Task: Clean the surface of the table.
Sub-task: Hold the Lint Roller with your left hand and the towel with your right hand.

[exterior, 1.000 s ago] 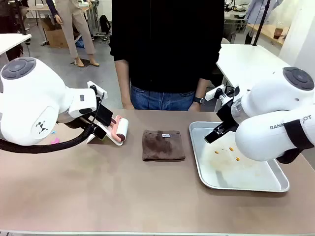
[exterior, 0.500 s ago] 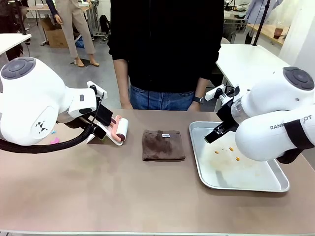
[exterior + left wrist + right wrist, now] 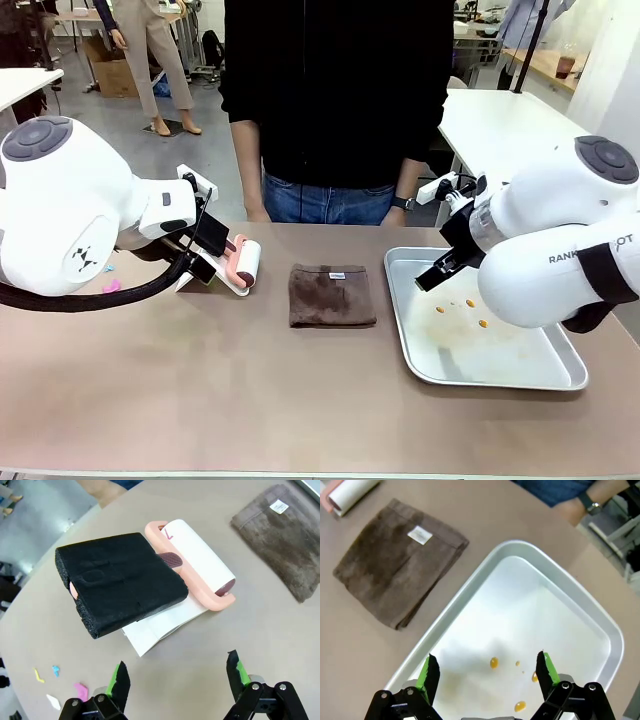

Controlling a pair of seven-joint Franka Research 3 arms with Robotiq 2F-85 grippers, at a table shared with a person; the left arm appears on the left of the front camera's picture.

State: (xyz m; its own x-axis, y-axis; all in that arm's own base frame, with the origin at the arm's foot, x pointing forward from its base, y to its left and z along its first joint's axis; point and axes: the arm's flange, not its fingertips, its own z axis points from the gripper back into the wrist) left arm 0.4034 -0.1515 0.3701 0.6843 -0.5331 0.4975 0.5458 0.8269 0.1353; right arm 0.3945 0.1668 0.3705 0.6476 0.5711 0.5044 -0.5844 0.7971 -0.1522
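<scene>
Both arms are hovering over the table (image 3: 250, 400), which is spreading out below and ahead of each gripper. The left gripper (image 3: 177, 669) is hanging with its green pads wide apart and nothing between them. Just ahead of it a pink-handled lint roller (image 3: 200, 562) is resting on a white angled stand, with a black foam block (image 3: 122, 592) sitting across the near part of the handle. Coloured paper scraps (image 3: 80, 689) are dotting the tabletop close beside its one finger, and the brown cloth (image 3: 285, 545) is lying well beyond the roller. The right gripper (image 3: 487, 662) is also standing spread and empty, looking down into the metal tray (image 3: 540, 555), where orange drops (image 3: 493, 663) are sitting right between its fingers. By the look of it, the left arm is lining up to fetch a cleaning tool. To do that well it is going to need the pink handle rather than the sticky white roll, coming in where the foam is not covering it, and lifting straight so the stand is not dragging along. Compared with a second ago, nothing is changing: arms, roller, cloth and tray are all sitting exactly as they were, and the person is staying put at the far edge.
</scene>
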